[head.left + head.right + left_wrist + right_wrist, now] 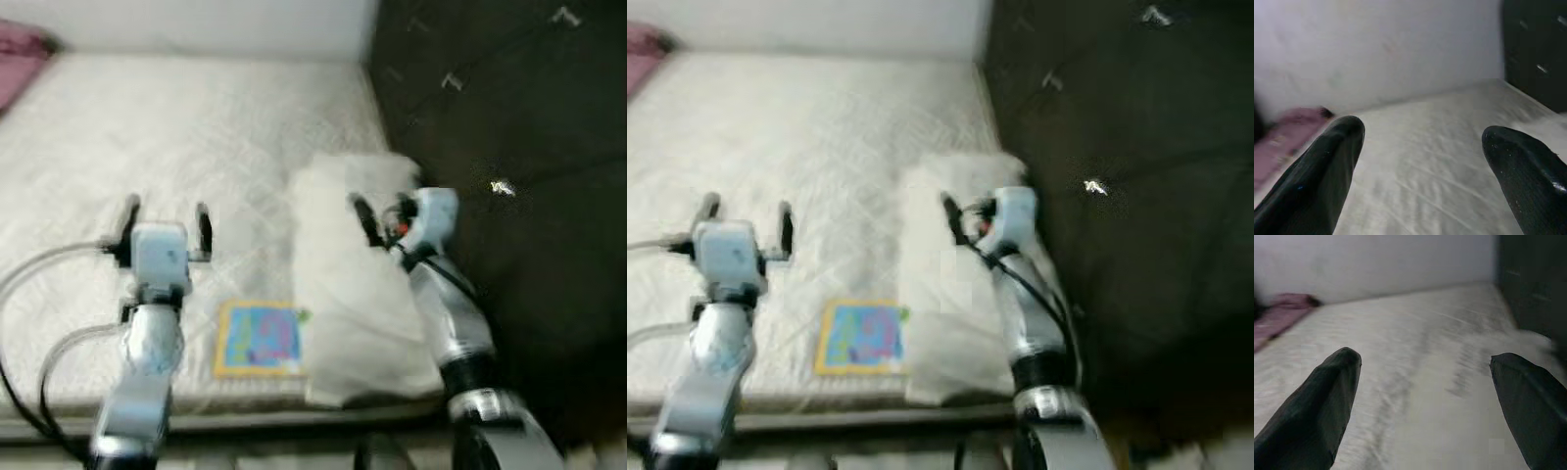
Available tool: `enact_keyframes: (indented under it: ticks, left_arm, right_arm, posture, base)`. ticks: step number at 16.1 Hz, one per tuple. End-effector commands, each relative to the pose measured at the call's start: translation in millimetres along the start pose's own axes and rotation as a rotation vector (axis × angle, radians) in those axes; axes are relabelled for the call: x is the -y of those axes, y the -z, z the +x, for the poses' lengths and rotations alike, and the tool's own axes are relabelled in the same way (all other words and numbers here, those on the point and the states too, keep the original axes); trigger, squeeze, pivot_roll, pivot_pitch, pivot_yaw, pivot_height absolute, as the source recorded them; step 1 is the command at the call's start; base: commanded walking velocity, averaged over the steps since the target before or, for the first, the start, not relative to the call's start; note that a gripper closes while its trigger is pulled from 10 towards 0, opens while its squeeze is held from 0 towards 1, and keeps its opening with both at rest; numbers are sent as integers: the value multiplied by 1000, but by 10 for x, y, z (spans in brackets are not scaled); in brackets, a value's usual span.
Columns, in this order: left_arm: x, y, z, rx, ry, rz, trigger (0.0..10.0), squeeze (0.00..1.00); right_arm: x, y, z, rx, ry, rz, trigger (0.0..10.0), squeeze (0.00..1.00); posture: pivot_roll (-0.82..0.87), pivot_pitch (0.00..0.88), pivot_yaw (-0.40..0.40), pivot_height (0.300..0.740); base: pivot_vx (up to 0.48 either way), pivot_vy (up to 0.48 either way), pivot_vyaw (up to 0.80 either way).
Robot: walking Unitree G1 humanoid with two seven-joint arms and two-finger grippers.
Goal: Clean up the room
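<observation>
A white bed (176, 127) lies before me, and the picture is blurred. A colourful flat book (260, 338) rests near the bed's front edge. To its right, along the bed's right side, lies a white folded pillow or cloth (358, 294). A pink cloth (20, 59) sits at the far left corner, also seen in the left wrist view (1288, 142). My left gripper (167, 220) hovers open over the mattress, left of the book. My right gripper (377, 217) is open above the white pillow, with nothing between its fingers (1327, 396).
A dark headboard (509, 117) stands close along the bed's right side. A white wall (196, 20) runs behind the bed. Cables (39, 284) loop from my left arm at the lower left.
</observation>
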State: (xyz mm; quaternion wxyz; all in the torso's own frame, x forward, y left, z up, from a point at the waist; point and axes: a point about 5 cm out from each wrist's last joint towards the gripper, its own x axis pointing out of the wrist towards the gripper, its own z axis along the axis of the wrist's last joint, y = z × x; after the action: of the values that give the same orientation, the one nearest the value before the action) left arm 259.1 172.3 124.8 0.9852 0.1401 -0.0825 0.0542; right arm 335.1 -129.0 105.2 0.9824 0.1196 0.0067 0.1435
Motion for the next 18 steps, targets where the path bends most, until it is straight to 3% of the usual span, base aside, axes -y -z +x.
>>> enact_keyframes:
  ticks: [1, 2, 4, 6, 7, 8, 10, 14, 16, 18]
  left_arm:
    - [-20, 86, -55, -33, 2, -10, 10000, 0]
    - [22, 136, -101, -65, 23, -60, 10000, 0]
    - [45, 179, -144, -109, 25, -81, 10000, 0]
    - [117, 284, -248, -189, 68, -68, 10000, 0]
    - [104, 319, -295, -193, 77, -63, 10000, 0]
    - [61, 361, -348, -182, 86, -56, 10000, 0]
    - [7, 417, -439, -161, 87, -70, 10000, 0]
    - [-13, 147, -378, -34, -51, -82, 10000, 0]
    - [-49, 125, -342, -49, -70, -130, 10000, 0]
    - [-77, 117, -356, -34, -66, -92, 10000, 0]
  right_arm:
    - [-198, -85, 68, 38, -61, -10, 10000, 0]
    - [-176, -52, 32, 27, -32, 9, 10000, 0]
    - [-162, -27, 17, 5, -10, 17, 10000, 0]
    - [-71, 102, 5, -76, 65, 56, 10000, 0]
    - [-77, 130, 15, -97, 71, 12, 10000, 0]
    - [-143, 103, 36, -62, 35, -70, 10000, 0]
    - [-282, 41, 50, 1, -22, -64, 10000, 0]
    - [-176, 56, -30, -5, 41, -80, 10000, 0]
    - [-210, 28, -25, 10, 37, -71, 10000, 0]
    - [-235, 4, -28, 22, 11, -91, 10000, 0]
  posture:
    - [1, 0, -2, 740]
    - [-11, 0, 1, 740]
    - [-10, 0, -4, 740]
    - [15, 0, -24, 740]
    - [16, 0, -18, 740]
    - [13, 0, -9, 740]
    - [-1, 0, 12, 740]
    - [20, 0, -9, 740]
    - [21, 0, -16, 740]
    - [10, 0, -7, 740]
  base:
    - [0, 0, 0]
    - [0, 0, 0]
    - [0, 0, 0]
    - [0, 0, 0]
    - [0, 0, 0]
    - [0, 0, 0]
    - [0, 0, 0]
    - [0, 0, 0]
    - [0, 0, 0]
    - [0, 0, 0]
